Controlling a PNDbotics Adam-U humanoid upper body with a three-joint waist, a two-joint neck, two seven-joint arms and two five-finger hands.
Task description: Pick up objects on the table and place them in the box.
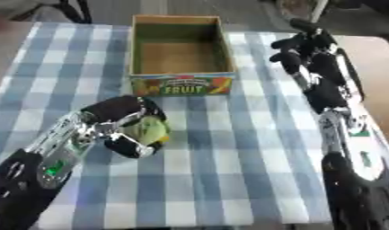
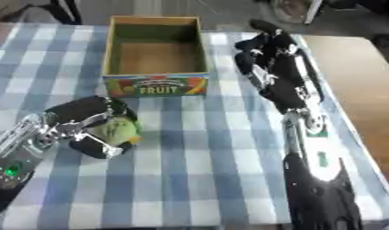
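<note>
A yellow-green round fruit (image 1: 152, 129) lies on the checked tablecloth, left of centre. My left hand (image 1: 118, 121) is curled round it, fingers on the far side and thumb on the near side. The cardboard box (image 1: 180, 83), labelled FRUIT on its front, stands at the back centre with nothing inside that I can see. My right hand (image 1: 299, 47) is raised to the right of the box, its fingers loosely bent and holding nothing.
The blue-and-white checked cloth (image 1: 228, 170) covers the table. A bare wooden tabletop edge (image 2: 362, 81) shows on the right. Dark chair legs (image 1: 75, 11) stand beyond the far left corner.
</note>
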